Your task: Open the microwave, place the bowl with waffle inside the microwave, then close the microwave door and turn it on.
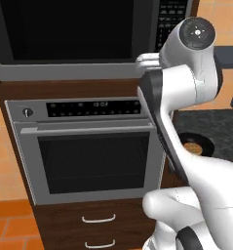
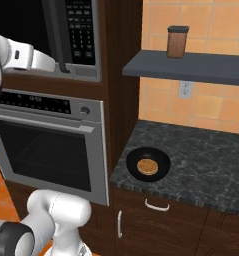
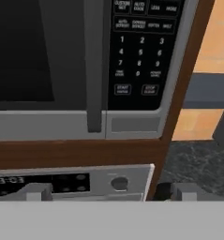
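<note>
The microwave [image 1: 69,39] sits built into the dark wood cabinet above the oven. Its dark glass door [image 3: 24,51] is shut. The long vertical black handle [image 3: 93,65] runs beside the button keypad [image 3: 141,51]. My gripper [image 3: 111,192] is open with nothing between its widely spread fingers, and it faces the lower end of the handle from a short way off. The handle [image 2: 58,35] stands just past my white hand in the right base view. The black bowl with the golden waffle [image 2: 147,165] rests on the dark stone counter [image 2: 201,150] right of the cabinet, and the bowl [image 1: 193,145] is partly behind my arm.
A silver oven [image 1: 88,151] with a bar handle and knob [image 3: 119,183] lies directly under the microwave. Drawers [image 1: 98,218] sit below it. A grey shelf [image 2: 191,67] over the counter carries a brown jar [image 2: 177,41]. A wall outlet [image 2: 185,89] is under the shelf.
</note>
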Controlling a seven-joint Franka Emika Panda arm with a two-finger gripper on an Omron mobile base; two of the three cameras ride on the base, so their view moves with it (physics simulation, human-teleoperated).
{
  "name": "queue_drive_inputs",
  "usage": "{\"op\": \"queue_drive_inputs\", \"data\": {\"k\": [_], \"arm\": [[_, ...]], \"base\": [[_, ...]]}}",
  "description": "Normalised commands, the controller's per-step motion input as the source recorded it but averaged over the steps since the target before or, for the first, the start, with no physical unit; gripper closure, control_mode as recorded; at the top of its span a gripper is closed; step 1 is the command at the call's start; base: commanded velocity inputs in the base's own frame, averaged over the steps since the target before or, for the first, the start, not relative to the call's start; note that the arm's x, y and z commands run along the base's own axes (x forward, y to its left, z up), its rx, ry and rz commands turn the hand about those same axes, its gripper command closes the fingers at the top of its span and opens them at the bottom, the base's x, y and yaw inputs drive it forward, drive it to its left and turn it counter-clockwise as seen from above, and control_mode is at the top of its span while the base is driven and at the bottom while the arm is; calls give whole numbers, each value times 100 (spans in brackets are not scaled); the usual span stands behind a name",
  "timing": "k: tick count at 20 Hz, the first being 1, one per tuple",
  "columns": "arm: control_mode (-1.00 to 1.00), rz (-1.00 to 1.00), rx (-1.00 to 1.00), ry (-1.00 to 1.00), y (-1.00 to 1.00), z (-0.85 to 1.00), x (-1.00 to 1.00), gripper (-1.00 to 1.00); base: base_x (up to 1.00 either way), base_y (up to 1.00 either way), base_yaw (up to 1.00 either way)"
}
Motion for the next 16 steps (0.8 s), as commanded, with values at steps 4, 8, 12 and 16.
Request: {"op": "queue_drive_inputs", "data": {"k": [4, 8, 12, 16], "arm": [[-100, 0, -2, -8, 0, 0, 62, -100], [-100, 0, 0, -4, 0, 0, 66, -100], [-100, 0, 0, 0, -1, 0, 69, -100], [-100, 0, 0, 0, -1, 0, 69, -100]], "base": [[0, 0, 0], [0, 0, 0], [0, 0, 0], [0, 0, 0]]}}
